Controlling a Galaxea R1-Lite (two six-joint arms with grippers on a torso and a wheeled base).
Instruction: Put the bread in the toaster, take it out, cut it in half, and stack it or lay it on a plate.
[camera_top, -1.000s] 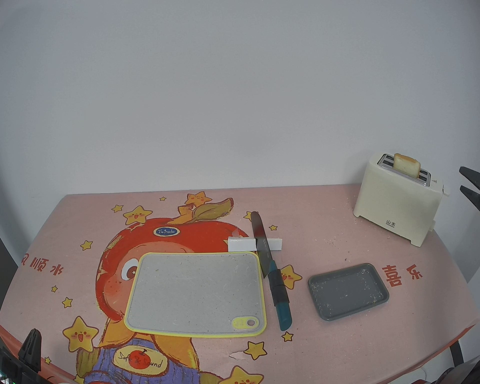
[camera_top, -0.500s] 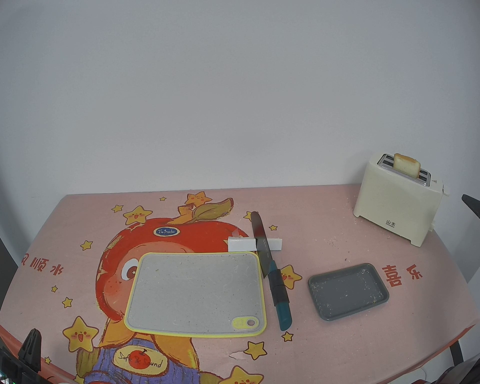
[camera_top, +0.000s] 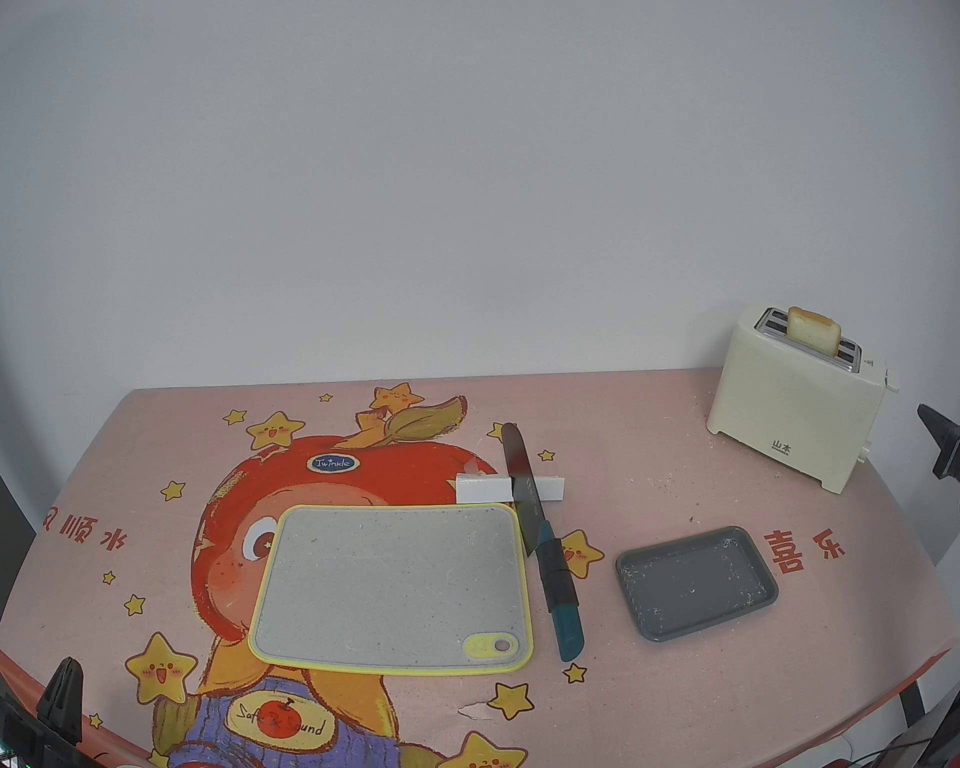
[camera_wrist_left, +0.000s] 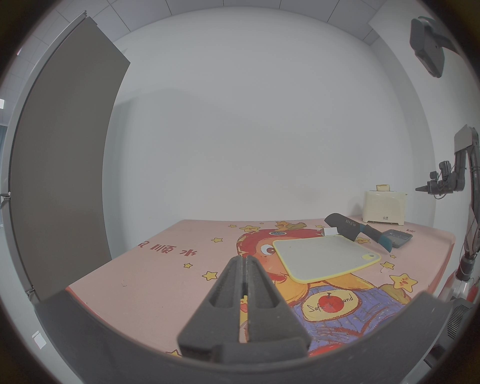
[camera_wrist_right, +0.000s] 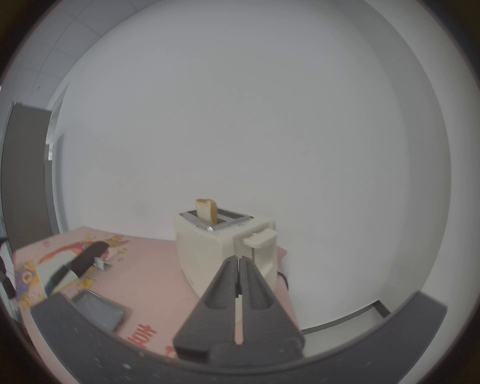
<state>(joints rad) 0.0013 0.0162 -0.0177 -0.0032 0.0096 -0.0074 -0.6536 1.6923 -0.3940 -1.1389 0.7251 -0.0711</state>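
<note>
1. Right gripper: fingers pressed together, nothing clamped between them. Hangs off the right edge of the table, at about the height of the toaster body. Points at the lever end of the toaster and stands apart from it.
2. Left gripper: fingers likewise together, nothing held. Sits low at the near left corner of the table, well apart from all task items.
3. Toaster: cream body, two slots on top. Stands at the far right corner of the table, near the wall. Carries its lever on the end that faces the right gripper.
4. Bread: stands upright in one of the two slots. Protrudes above the toaster top, with a browned upper edge.
5. Plate: grey, rectangular, shallow rim. Lies flat on the table, nearer the robot than the toaster and apart from it. Shows light crumbs on its floor.
6. Knife: lies between the plate and the cutting board, just beside the board's right edge. Points its teal-and-black handle toward the robot and its dark blade away. Rests the blade across a small white block.
7. Cutting board: grey with a yellow-green rim. Lies flat at the table centre, over the cartoon print.
</note>
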